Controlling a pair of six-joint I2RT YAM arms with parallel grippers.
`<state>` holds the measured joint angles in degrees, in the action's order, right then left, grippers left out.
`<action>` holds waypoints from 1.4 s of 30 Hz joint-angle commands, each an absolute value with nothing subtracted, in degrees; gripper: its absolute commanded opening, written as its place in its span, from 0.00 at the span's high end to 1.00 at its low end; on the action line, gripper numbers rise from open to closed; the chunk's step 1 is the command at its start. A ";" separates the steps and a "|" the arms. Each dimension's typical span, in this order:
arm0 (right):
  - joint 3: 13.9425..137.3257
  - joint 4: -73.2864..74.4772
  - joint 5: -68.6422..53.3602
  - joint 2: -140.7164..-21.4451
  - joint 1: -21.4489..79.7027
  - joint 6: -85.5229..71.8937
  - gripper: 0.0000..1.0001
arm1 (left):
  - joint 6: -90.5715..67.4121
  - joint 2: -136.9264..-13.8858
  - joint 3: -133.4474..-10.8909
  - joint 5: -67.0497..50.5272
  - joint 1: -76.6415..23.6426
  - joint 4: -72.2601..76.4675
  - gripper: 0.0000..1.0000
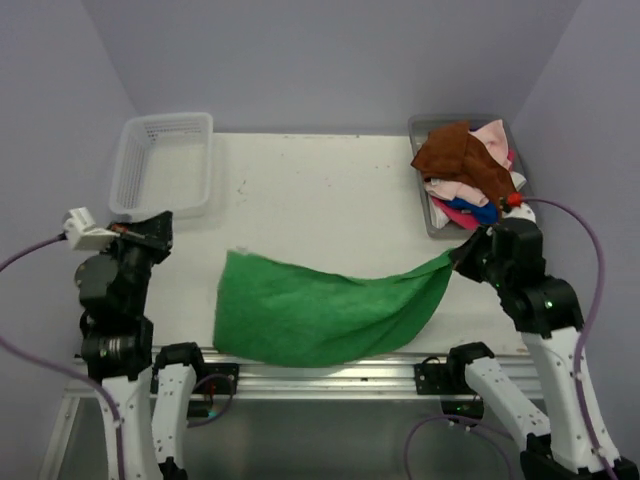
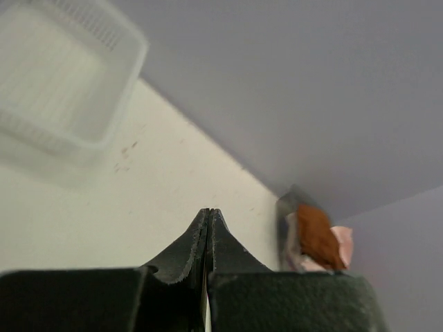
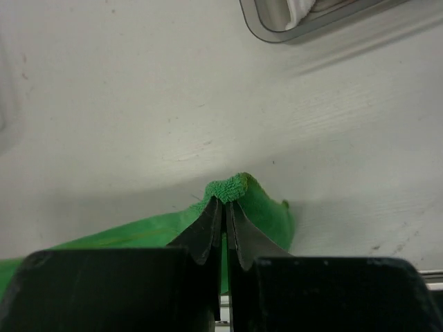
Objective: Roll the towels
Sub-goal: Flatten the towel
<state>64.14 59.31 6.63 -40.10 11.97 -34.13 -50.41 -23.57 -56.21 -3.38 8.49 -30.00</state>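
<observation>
Toward 6 o'clock on the table (image 1: 320, 190), from your overhead view, lies the bright green towel (image 1: 320, 310). It is spread wide, its near edge reaching the table's front edge. Its right corner is raised off the surface, and the cloth sags in a curve from that corner down to the flat part on the left.

Your right pincer (image 1: 458, 258) is clenched on that raised corner at about 4 o'clock. In the right wrist view both fingers are pressed together on a tuft of green terry (image 3: 239, 190) that pokes out past the tips (image 3: 225, 204).

Your left pincer (image 1: 148, 230) sits at about 8 o'clock, well apart from the green towel. It is clenched on nothing: in the left wrist view the two fingers meet tip to tip (image 2: 209, 213) above bare table.

At 2 o'clock the grey tray (image 1: 425, 200) holds the other towels in a loose heap. A rust-brown towel (image 1: 455, 155) lies on top and a pale pink one (image 1: 492, 135) is behind it. Blue (image 1: 480, 212) and magenta (image 1: 455, 213) show at the near end.

At 10 o'clock stands the white mesh basket (image 1: 165, 120), apart from every towel.
</observation>
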 commanded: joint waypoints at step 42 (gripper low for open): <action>63.46 32.96 6.68 -74.35 13.18 -32.61 1.00 | -56.16 -65.65 -30.59 2.29 -41.92 -32.52 0.51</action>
